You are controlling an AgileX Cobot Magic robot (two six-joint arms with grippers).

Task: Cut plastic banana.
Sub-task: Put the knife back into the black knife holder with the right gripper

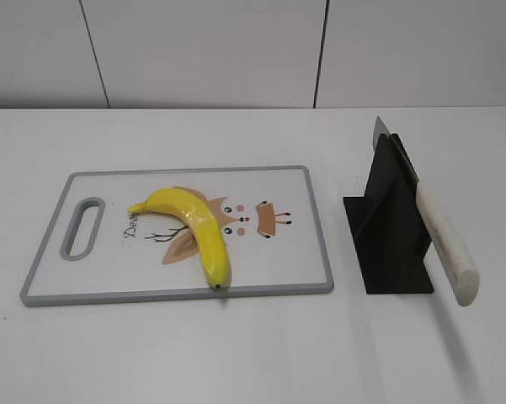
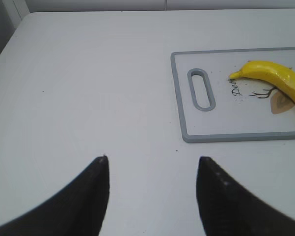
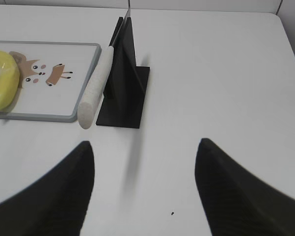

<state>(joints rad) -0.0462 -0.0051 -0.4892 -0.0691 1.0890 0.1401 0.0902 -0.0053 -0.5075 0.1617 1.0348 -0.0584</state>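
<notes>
The plastic banana (image 1: 194,225) lies curved on a grey-rimmed white cutting board (image 1: 320,244), whole, stem to the left. It also shows in the left wrist view (image 2: 277,78) and the right wrist view (image 3: 4,81). A knife with a white handle (image 1: 444,244) leans in a black stand (image 1: 387,227) right of the board; the handle shows in the right wrist view (image 3: 95,88). My left gripper (image 2: 152,160) is open and empty over bare table left of the board. My right gripper (image 3: 145,143) is open and empty, in front of the stand. Neither gripper shows in the exterior view.
The board has a handle slot (image 1: 82,227) at its left end and a deer drawing in the middle. The white table (image 1: 236,353) ends at a grey wall behind. The table's left edge shows in the left wrist view (image 2: 5,44).
</notes>
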